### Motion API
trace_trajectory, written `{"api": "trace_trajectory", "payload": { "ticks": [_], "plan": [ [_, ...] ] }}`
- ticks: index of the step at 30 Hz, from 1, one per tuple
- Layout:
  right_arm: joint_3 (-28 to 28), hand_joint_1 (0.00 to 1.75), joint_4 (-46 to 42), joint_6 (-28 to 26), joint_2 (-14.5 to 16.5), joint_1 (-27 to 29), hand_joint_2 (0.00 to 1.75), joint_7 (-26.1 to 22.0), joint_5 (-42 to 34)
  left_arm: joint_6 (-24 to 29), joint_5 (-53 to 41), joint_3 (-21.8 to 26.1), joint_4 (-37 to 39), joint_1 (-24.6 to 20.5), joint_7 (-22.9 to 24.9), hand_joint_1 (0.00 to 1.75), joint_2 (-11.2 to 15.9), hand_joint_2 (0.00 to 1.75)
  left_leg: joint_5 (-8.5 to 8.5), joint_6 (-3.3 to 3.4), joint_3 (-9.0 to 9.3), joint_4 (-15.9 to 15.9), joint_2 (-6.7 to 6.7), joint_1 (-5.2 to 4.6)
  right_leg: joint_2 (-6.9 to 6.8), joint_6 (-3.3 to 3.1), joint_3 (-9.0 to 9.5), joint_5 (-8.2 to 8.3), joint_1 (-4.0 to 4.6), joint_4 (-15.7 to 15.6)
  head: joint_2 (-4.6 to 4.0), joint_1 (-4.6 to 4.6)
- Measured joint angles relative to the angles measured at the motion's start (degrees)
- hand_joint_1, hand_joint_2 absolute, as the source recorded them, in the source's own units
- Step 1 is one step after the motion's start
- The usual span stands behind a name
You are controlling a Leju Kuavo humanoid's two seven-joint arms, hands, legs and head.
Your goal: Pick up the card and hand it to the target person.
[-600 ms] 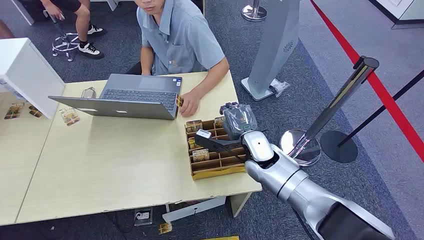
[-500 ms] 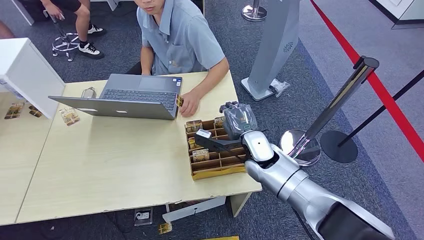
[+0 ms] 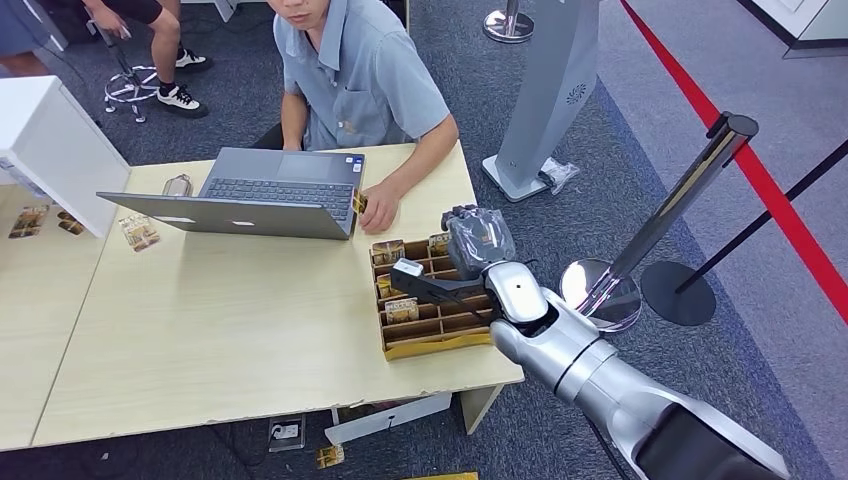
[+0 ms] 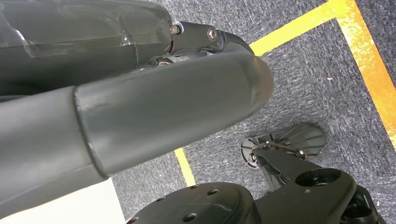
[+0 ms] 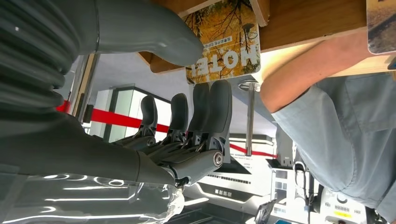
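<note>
Nothing on the table (image 3: 230, 330) has shifted since the earlier frames, and the right hand (image 3: 470, 240) has barely stirred, still poised over the far right corner of the wooden divider box (image 3: 425, 345). Its fingers (image 5: 212, 109) are straight and side by side, the thumb (image 5: 159, 39) set apart from them, and nothing sits in the grasp. Just beyond the fingertips stands the card (image 5: 224, 44), printed with yellow trees and the word HOTEL, upright in a compartment of the box; thumb and fingers lie on either side of its edge, though I cannot tell whether either touches it. Past the hand, the person (image 3: 360, 80) sits at a laptop (image 3: 255, 190). Left hand (image 4: 140, 107) hangs above grey carpet, showing nothing held, its fingers too close to judge.
</note>
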Motion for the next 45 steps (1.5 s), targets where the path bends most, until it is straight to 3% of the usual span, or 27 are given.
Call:
{"api": "trace_trajectory", "payload": {
  "ticks": [15, 27, 45],
  "plan": [
    [0.7, 1.20, 1.1, -0.5, 0.3, 0.0, 1.75, -0.5, 0.1, 0.0, 0.0, 0.0, 0.0, 0.0, -0.1, 0.00, 0.0, 0.00, 0.00, 0.00, 0.01, 0.0, 0.00, 0.00, 0.01, 0.00, 0.00, 0.00, 0.00, 0.0, 0.00, 0.01],
    [0.7, 1.45, 1.3, -1.5, 0.3, 0.0, 1.75, 0.2, 1.6, 0.0, 0.0, 0.0, 0.0, 0.0, 0.0, 0.00, 0.0, 0.00, 0.00, 0.00, 0.01, 0.0, 0.00, 0.00, 0.00, 0.00, 0.00, 0.00, 0.00, 0.0, 0.00, 0.00],
    [-0.8, 1.47, -4.0, -2.0, -1.2, 0.2, 1.75, 2.7, 5.1, 0.1, 0.0, 0.0, 0.0, 0.0, -0.3, 0.00, 0.0, 0.00, 0.00, 0.00, 0.02, 0.0, 0.02, 0.00, 0.04, 0.00, -0.02, 0.00, -0.01, 0.0, 0.00, 0.00]
  ]
}}
